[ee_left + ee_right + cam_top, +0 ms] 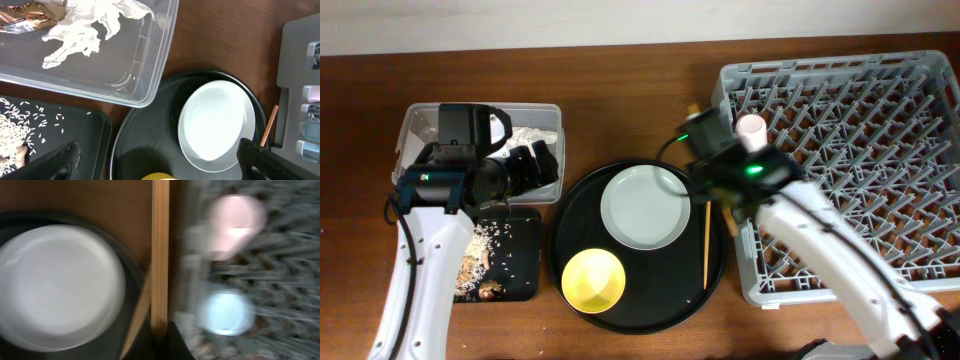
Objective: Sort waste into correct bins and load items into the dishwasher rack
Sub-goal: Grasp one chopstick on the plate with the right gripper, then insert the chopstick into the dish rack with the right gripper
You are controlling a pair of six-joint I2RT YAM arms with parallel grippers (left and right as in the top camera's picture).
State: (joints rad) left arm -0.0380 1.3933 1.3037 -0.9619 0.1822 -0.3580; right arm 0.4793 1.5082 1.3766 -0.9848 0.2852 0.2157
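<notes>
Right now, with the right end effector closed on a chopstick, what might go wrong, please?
The right end effector pinches the chopstick near its middle, so its free ends may swivel or slip.
That stick runs beside the dishwasher rack wall, near the pink cup and light-blue cup; swinging it could topple them.
The second chopstick lies by the round tray's rim and could be nudged off.

The overhead camera looks straight down over the whole brown wooden table (620, 90), while both wrist cameras face downward at close range, the right one blurred; all three share the pale grey-white round plate (644, 207).
</notes>
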